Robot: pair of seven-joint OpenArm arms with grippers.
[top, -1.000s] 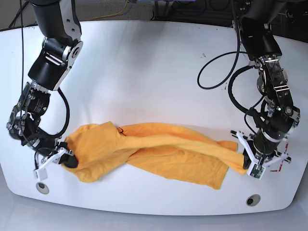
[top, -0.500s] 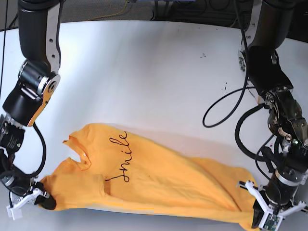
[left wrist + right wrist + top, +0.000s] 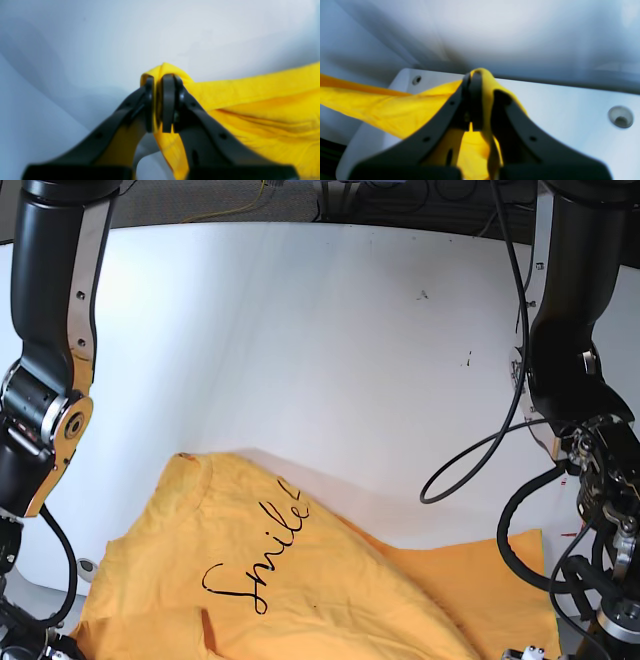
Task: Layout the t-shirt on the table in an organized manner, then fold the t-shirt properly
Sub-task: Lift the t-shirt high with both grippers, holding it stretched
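Across the near tabletop the orange-yellow t-shirt spreads, "Smile" script up — bottom cropped; both pincers, left and right, clamp its edges.

My arms are glossy black with silver joints; loose black cables loop off one. My fingers are matte black plastic.

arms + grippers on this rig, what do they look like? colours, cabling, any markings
Both arms are glossy black tubes with silver-grey joint housings; the left arm's joint carries an orange reflection. Loose black cables loop beside the left arm. Close up, the left gripper and right gripper have matte black, tapering fingers with small round holes. No other markings legible.
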